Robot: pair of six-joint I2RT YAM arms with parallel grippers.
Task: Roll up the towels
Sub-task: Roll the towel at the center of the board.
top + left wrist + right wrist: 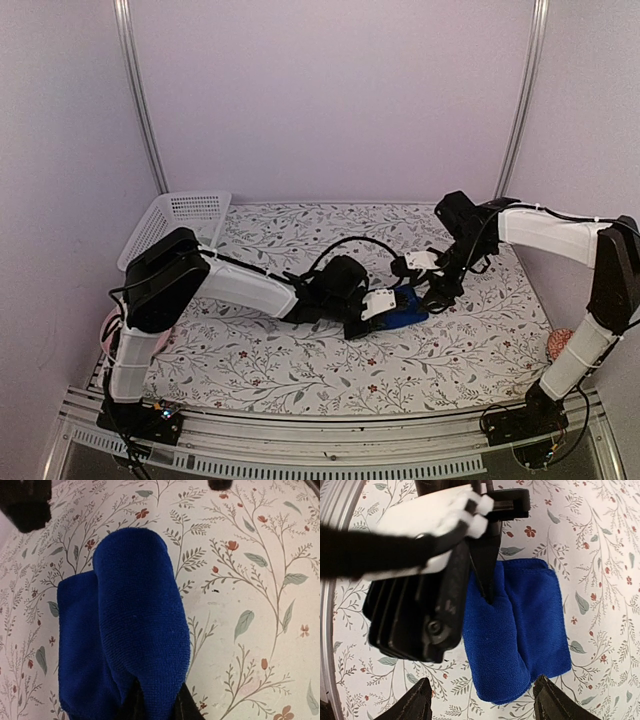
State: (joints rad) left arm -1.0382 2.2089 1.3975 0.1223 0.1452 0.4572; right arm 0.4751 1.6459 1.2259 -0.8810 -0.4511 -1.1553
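Leaves the white mesh basket (175, 225) tilted at the far-left back corner of the tabletop (300, 365), well apart from the work. Clamps the left gripper (392, 308) on the royal-blue towel (410, 312) at mid-tabletop, pinning a rolled hump over the flat layer beside it, probably so the roll cannot spring loose. Hangs the right gripper (436, 290) just above the towel's right side, jaws apart, gripping nothing, ready to take hold further along. Shows no second towel.

Surface (300, 370) has a floral-print cover. White perforated basket (175, 220) sits at the back-left corner, tilted up against the wall. Pink item (108, 325) off the left edge, reddish item (560, 343) off the right edge; can't ID either.
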